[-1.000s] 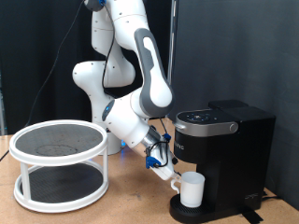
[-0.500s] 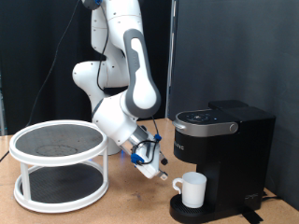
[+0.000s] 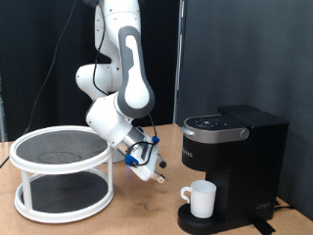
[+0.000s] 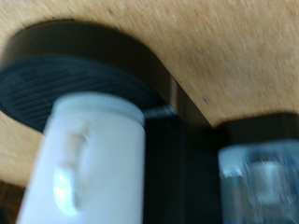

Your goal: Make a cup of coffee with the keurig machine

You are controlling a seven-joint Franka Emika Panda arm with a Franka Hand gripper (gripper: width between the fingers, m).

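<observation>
Cup (image 3: 201, 199) placement looks finished: the white mug sits upright on the round drip base of the keurig machine (image 3: 233, 166), directly beneath the brew head, where it would catch whatever the machine pours. From the end effector (image 3: 155, 176) outward: it hangs near the middle of the exterior view, tilted down toward the frame's lower right, nothing visibly between its fingers; whether those fingers stand apart or together I cannot tell at this size and angle. It is clear of the mug, which lies to its lower right, near but not touching, with a gap of bare table (image 3: 137, 211) between them. In the wrist view the cup (image 4: 89, 163) fills the lower left, blurred, standing on the dark round base, with the machine's body (image 4: 182, 168) beside it; the camera looks along the fingers toward the mug, so the hand is aimed roughly at it. Further out, at the exterior view's left, stands a white two-tier round stand (image 3: 61, 171), well apart from the machine, its visible shelves showing dark mesh surfaces.
</observation>
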